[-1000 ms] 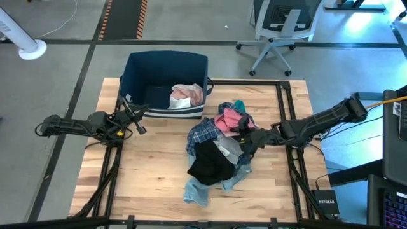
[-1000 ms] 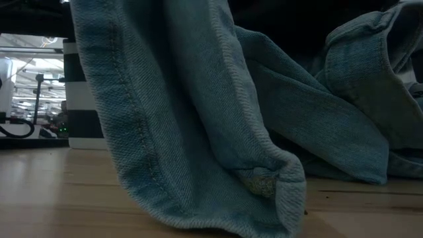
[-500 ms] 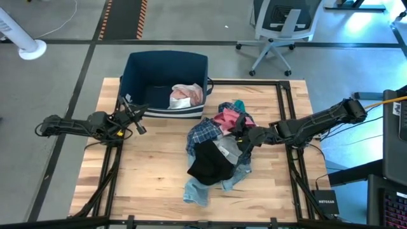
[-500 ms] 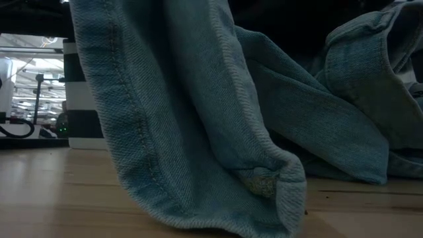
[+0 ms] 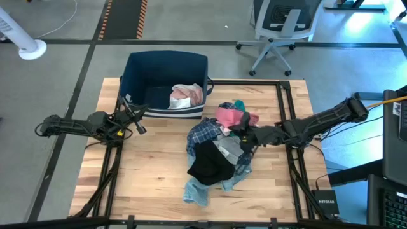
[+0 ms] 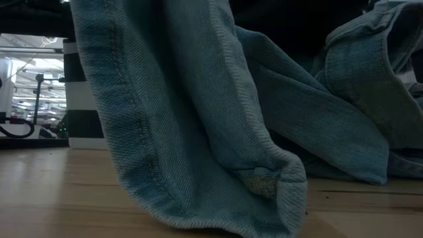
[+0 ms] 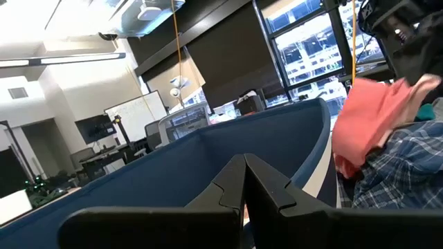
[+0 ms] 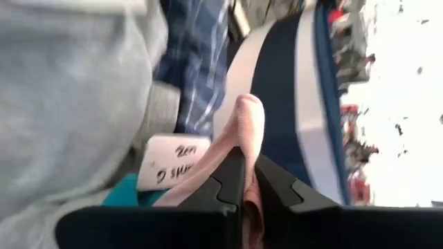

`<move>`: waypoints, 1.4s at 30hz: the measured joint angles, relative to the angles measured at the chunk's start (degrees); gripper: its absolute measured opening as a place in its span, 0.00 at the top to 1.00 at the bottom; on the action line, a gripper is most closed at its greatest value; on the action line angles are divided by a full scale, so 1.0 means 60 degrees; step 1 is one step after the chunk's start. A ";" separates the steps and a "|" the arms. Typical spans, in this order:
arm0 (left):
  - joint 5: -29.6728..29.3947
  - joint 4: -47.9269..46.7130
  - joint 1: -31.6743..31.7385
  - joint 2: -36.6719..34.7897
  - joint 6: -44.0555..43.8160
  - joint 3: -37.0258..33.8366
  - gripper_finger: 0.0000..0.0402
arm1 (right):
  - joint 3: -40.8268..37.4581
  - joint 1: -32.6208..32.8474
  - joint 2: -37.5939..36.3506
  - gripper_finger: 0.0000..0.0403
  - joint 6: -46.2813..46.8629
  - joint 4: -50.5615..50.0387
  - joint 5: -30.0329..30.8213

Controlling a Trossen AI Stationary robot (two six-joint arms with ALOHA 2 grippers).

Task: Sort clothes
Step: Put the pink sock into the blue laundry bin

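Wooden table (image 5: 146,172), pale butcher-block planks with a black metal frame, filling the centre of the high view.

Clothes, one soft heap right of centre in the high view:
- pink top (image 5: 230,117), thin knit, bunched and raised at the upper edge of the heap; in the right wrist view a narrow fold of it (image 8: 239,131) sits pinched between the dark fingers.
- small teal item (image 5: 239,104), crumpled, just above the pink top.
- blue plaid shirt (image 5: 202,133), woven check, rumpled at the heap's left.
- black piece (image 5: 208,164), matte, spread flat at lower centre.
- grey piece (image 5: 227,149), smooth, between the black piece and the right gripper.
- denim jeans (image 5: 197,191), light blue, trailing to the lower left; in the low view its coarse twill and stitched hem (image 6: 198,132) fill most of the frame.

Fabric bin (image 5: 166,67), dark navy, rectangular, soft-walled with a white lower band, at upper centre on the table's far edge; a pale pink and white garment (image 5: 186,95) lies crumpled in its right corner.

Right gripper (image 5: 243,131), at the heap's right edge, fingers clamped on the pink top.

Left gripper (image 5: 141,129), left of centre beside the bin's lower left corner, fingers pressed together, holding nothing.
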 joint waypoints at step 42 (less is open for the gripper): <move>0.0002 -0.0002 0.0000 0.0000 0.0002 0.0000 1.00 | 0.0007 -0.1097 0.0013 0.92 -0.1223 0.1563 -0.3475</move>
